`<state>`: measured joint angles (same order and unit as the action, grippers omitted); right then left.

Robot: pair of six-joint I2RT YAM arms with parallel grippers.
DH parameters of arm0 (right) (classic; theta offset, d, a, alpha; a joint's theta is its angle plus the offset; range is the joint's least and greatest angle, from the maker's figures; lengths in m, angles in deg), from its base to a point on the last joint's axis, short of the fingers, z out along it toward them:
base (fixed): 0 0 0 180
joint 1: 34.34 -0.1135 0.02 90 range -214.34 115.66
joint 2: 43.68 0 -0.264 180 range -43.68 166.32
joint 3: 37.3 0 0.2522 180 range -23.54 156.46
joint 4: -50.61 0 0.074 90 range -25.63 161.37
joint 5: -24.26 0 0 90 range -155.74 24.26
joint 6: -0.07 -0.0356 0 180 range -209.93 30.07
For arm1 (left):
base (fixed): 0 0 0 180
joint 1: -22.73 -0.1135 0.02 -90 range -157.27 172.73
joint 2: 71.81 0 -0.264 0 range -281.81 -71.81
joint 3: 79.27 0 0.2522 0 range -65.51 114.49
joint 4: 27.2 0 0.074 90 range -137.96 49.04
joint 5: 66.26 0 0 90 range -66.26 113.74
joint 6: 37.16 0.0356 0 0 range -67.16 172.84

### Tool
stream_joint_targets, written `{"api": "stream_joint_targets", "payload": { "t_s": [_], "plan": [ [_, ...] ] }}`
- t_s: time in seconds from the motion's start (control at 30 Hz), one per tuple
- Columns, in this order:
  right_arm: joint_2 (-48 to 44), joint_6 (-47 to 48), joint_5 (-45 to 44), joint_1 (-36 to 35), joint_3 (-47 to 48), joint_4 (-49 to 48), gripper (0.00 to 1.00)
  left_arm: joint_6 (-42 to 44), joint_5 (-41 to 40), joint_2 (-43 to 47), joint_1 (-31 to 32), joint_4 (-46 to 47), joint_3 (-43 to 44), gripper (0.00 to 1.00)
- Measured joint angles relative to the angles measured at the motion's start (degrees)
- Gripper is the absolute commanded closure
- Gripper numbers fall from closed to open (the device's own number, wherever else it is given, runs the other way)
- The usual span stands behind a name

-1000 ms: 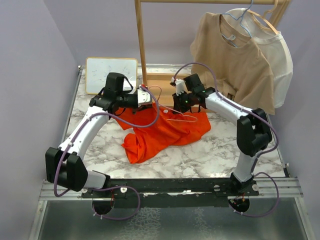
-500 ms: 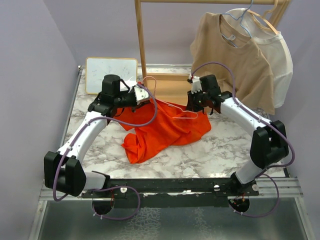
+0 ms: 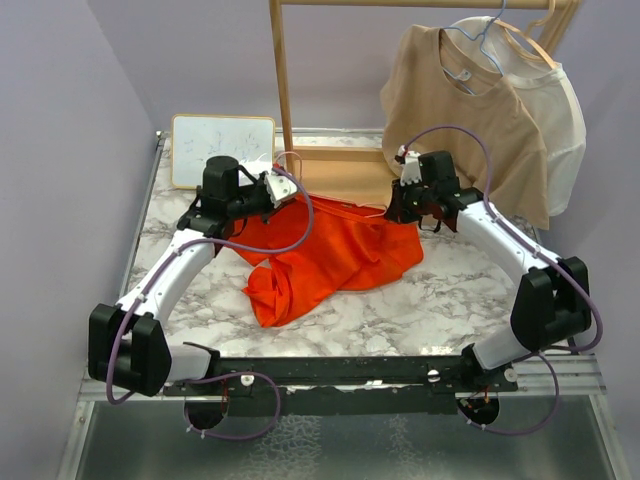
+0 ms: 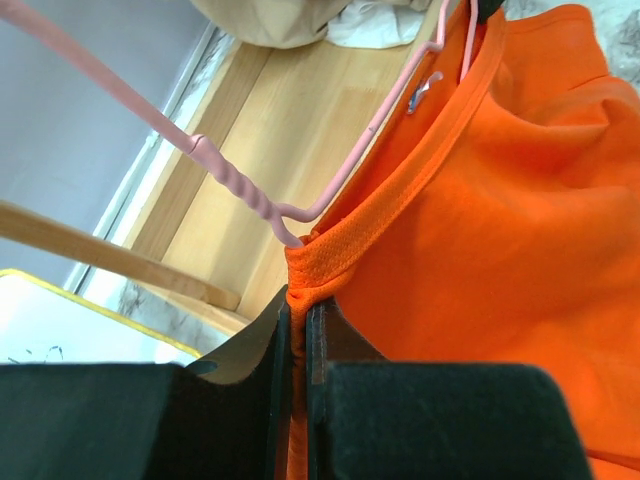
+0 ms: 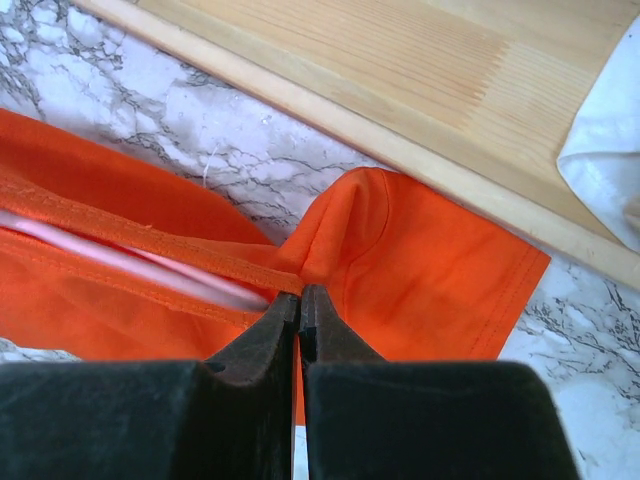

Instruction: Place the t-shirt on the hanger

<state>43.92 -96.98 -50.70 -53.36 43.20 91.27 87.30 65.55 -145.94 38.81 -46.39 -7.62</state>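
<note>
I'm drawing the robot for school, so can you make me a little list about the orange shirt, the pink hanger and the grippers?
t-shirt: orange, collar end raised, rest bunched on table
hanger: pink wire, partly inside the collar, hook outside
left gripper: shut on the collar
right gripper: shut on the t-shirt's edge beside the wire
behind: tan t-shirt on rack
</note>
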Motion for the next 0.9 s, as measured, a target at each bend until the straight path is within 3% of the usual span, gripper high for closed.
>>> {"api": "stream_joint_targets", "payload": {
  "t_s": [0.43, 0.57, 0.9],
  "plan": [
    [-1.64, -0.28, -1.07, 0.72, 0.28, 0.07, 0.99, 0.42, -3.02, -0.02, -0.02, 1.22, -1.33, 1.00],
    [-1.60, -0.07, -1.20, 0.79, 4.15, 1.01, 0.99, 1.20, -2.64, -0.35, -0.07, 0.13, -0.98, 1.00],
    [-1.01, 1.62, -1.05, 1.14, 12.92, 3.52, 0.99, -2.58, -2.23, -7.76, 0.31, 1.97, 8.24, 1.00]
  ]
}}
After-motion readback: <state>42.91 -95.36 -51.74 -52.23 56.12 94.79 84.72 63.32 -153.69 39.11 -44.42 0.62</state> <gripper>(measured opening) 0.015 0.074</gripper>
